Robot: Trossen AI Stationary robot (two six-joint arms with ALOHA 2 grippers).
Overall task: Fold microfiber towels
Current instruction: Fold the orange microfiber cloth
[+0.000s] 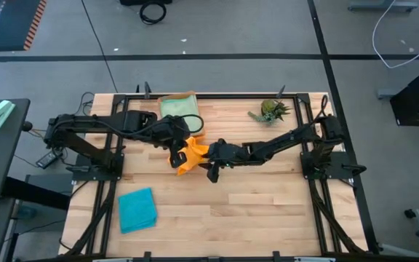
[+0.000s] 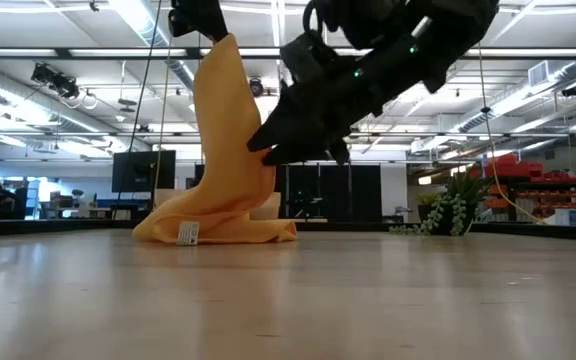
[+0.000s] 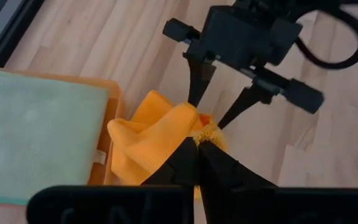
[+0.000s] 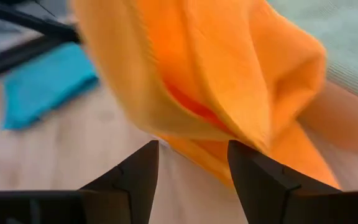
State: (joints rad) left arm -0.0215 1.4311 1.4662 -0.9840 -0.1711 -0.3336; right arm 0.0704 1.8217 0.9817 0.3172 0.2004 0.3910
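**A:** How far along was the folding at that point?

**B:** One piece looked done, one was mid-handling. Start at the left gripper point(image 3: 197, 144): its fingers were pressed together, pinching an upper edge of the orange microfiber towel point(image 1: 188, 156). In the low view the cloth hung from that pinch in a tall drape, with its lower part and a small white label resting on the table point(image 1: 268, 211).

**A:** And the right gripper?

**B:** The right gripper point(image 4: 192, 163) was directly opposite the left one, with its fingers spread. The orange cloth lay just beyond the tips, and nothing sat between them, so I judged it was gripping nothing. The left wrist view showed the same: two open prongs pointing at the bunched towel.

**A:** So the orange one was unfolded?

**B:** Crumpled rather than folded, I'd say. It still needed spreading and folding.

**A:** Anything farther out?

**B:** Just behind the left gripper, a sage green towel point(image 1: 178, 107) lay flat in the orange tray point(image 1: 193, 94); it appeared finished. Well away from both grippers, toward the near edge, a teal towel point(image 1: 137, 209) lay as a tidy square, apparently folded. A small green plant point(image 1: 271, 110) stood beyond the right arm.
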